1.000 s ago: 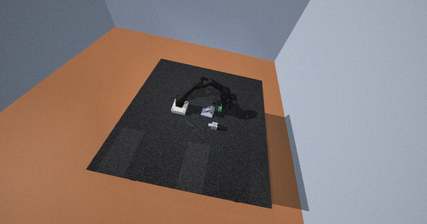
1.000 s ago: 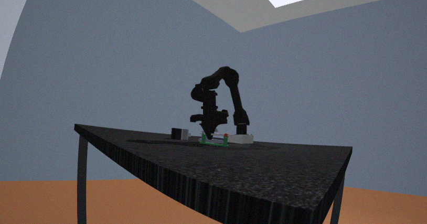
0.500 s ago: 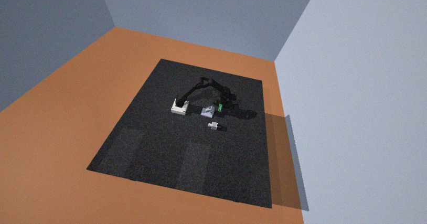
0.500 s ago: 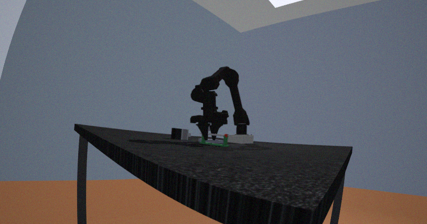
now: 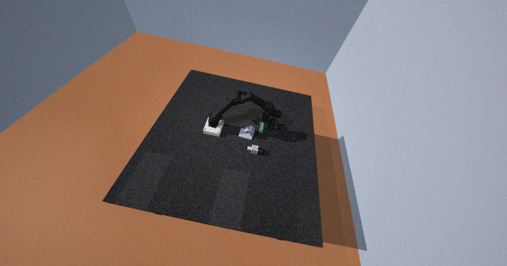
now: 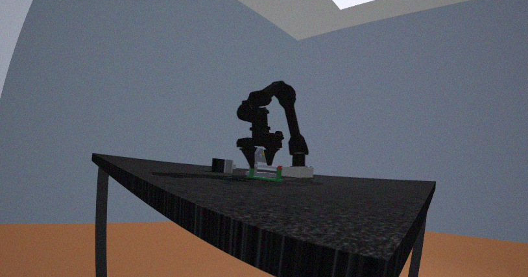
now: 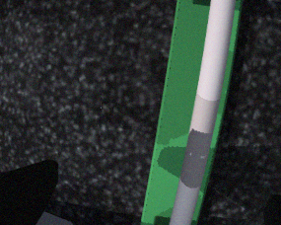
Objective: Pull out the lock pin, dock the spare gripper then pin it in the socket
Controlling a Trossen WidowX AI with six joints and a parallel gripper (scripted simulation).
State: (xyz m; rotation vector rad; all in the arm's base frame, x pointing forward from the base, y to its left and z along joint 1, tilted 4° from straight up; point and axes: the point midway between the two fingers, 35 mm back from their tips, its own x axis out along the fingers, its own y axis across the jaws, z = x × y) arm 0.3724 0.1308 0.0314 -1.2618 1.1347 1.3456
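Note:
The lock pin [image 7: 214, 61] [image 6: 267, 167] is a white rod with a red head [image 6: 279, 167] and a grey band. It lies lengthwise in a green rest [image 7: 177, 95] [image 6: 264, 178] [image 5: 260, 126] on the black table. My gripper [image 7: 163, 190] [image 6: 260, 158] [image 5: 265, 121] is open, its two fingers standing wide on either side of the pin and apart from it. The spare gripper [image 5: 255, 149] [image 6: 221, 165] lies on the table apart from the mount.
The arm's white base block [image 5: 213, 127] [image 6: 300, 171] stands on the black table [image 5: 177, 165] [image 6: 295, 209] next to the mount. The table edges are far from the objects. Orange floor [image 5: 70, 122] surrounds the table.

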